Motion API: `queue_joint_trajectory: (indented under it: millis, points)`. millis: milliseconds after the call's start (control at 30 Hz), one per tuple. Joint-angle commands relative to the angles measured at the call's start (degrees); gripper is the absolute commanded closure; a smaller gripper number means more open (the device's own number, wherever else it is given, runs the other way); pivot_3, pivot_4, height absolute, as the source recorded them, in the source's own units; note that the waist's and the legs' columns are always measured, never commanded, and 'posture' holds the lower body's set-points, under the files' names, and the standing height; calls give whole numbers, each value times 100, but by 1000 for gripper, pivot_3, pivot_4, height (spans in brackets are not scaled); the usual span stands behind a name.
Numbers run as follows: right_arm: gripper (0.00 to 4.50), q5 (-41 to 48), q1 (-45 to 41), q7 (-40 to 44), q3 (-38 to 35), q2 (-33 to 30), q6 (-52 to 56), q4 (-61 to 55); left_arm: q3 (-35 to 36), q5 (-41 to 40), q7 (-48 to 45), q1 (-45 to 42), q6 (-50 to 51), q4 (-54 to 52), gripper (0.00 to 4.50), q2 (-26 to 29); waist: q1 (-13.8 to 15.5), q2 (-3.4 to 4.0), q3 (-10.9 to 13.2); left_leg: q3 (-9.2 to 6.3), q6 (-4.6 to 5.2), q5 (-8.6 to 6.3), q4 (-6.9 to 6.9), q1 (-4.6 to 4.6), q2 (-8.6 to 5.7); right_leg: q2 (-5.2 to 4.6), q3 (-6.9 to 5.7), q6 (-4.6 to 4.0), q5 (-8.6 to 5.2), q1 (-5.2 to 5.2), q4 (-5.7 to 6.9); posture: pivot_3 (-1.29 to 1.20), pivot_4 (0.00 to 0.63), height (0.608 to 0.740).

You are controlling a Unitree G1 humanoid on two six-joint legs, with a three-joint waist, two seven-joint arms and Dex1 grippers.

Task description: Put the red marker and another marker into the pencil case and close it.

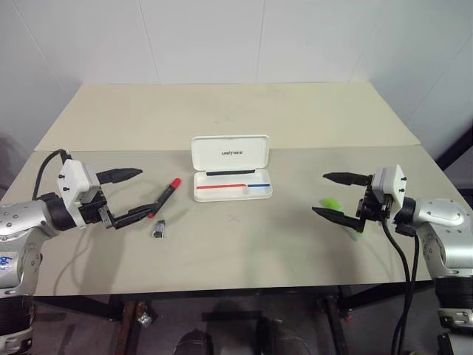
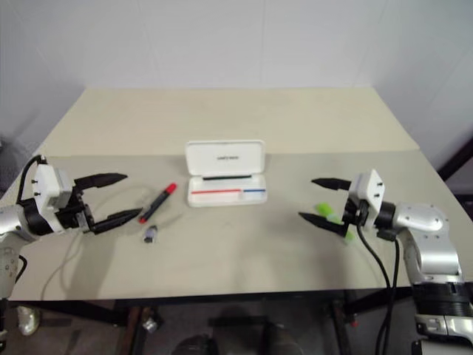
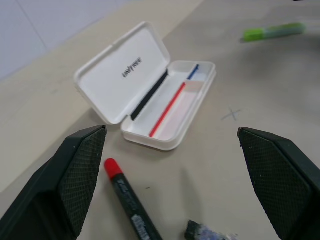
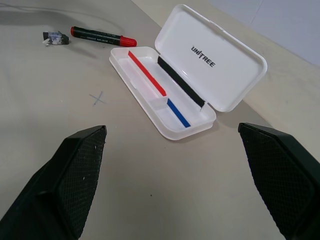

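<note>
The white pencil case (image 1: 231, 181) lies open mid-table, its "UNITREE" lid standing up at the back and its tray holding no marker. The red marker (image 1: 165, 196) rests on the table left of the case, red cap toward the case. A light-green marker (image 1: 329, 203) lies right of the case, partly behind my right gripper. My left gripper (image 1: 139, 194) hovers open just left of the red marker, apart from it. My right gripper (image 1: 334, 196) hovers open beside the green marker, with nothing between its fingers.
A small dark grey stub (image 1: 158, 230) lies near the red marker, toward the front. A pencilled cross (image 1: 234, 218) marks the table in front of the case. A seam crosses the table (image 1: 222, 111) behind the case. Cables trail from both wrists.
</note>
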Motion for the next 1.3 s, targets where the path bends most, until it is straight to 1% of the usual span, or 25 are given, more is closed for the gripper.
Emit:
queue_joint_trajectory:
  millis: [33, 300, 600, 667, 733, 767, 900, 1100, 1200, 1300]
  points:
    - [0, 46, -259, 39, 19, 79, -145, 51, 39, -26, -116, -111, -43, -21, 34, 172, -9, 0, 0, 0, 0, 0, 0, 0, 0, 0, 0, 0, 0, 0, 0, 0, 150, 740]
    - [0, -23, -398, 128, 172, 217, -300, 290, -169, 40, -324, -425, -77, 199, 34, 215, 3, 1, 1, 2, -1, 1, 1, 1, -1, 0, 0, 0, 0, -1, 5, 0, 150, 740]
    - [0, 107, -598, 81, 507, 479, 135, -382, -397, 148, -694, -974, -155, 695, 34, 357, -9, 2, 1, 4, -2, 1, 2, 3, -1, 3, 1, 1, 0, -1, 10, 0, 150, 740]
    - [0, 100, -639, 46, 574, 589, 178, -440, -495, 231, -758, -1115, -264, 848, 449, 323, -7, 2, 1, 4, -2, 1, 3, 1, -2, 3, 1, 0, 0, -2, 10, 0, 150, 740]
    - [0, 96, -777, 68, 684, 717, 225, -405, -679, 305, -774, -1329, -292, 1008, 982, 238, -8, 2, 1, 6, -2, 1, 4, 2, -3, 2, 2, 1, 0, -2, 12, 0, 150, 740]
    - [0, 85, -847, 92, 739, 773, 228, -372, -782, 349, -816, -1404, -324, 1067, 1365, 207, -7, 2, 1, 5, -2, 1, 7, 1, -5, 3, 2, 1, 0, -2, 14, 0, 150, 740]
    - [0, 36, -998, 113, 885, 943, 196, -284, -1043, 576, -801, -1552, -485, 1245, 2654, 120, -8, 2, 1, 5, -2, 1, 7, 1, -7, 3, 1, 1, 0, -2, 18, 0, 150, 740]
    - [0, -11, -1179, 275, 1066, 1056, 143, -202, -1467, 930, -859, -1886, -671, 1542, 2654, 12, -2, 2, 1, 5, 0, 0, 8, -8, -12, 8, -2, 2, 1, -2, 31, 0, 150, 740]
    - [0, -60, -1248, 302, 1104, 1065, 119, -140, -1746, 1176, -932, -2182, -813, 1855, 2654, -74, 5, 1, 1, 5, 0, 0, 10, -9, -15, 10, -3, 3, 1, -2, 32, 0, 150, 740]
    - [0, -76, -1276, 288, 1055, 1028, 115, -116, -2134, 1559, -983, -2698, -1051, 2421, 2654, -277, 13, 1, 1, 3, -1, 1, 12, -9, -16, 13, -5, 3, 1, -2, 34, 0, 150, 740]
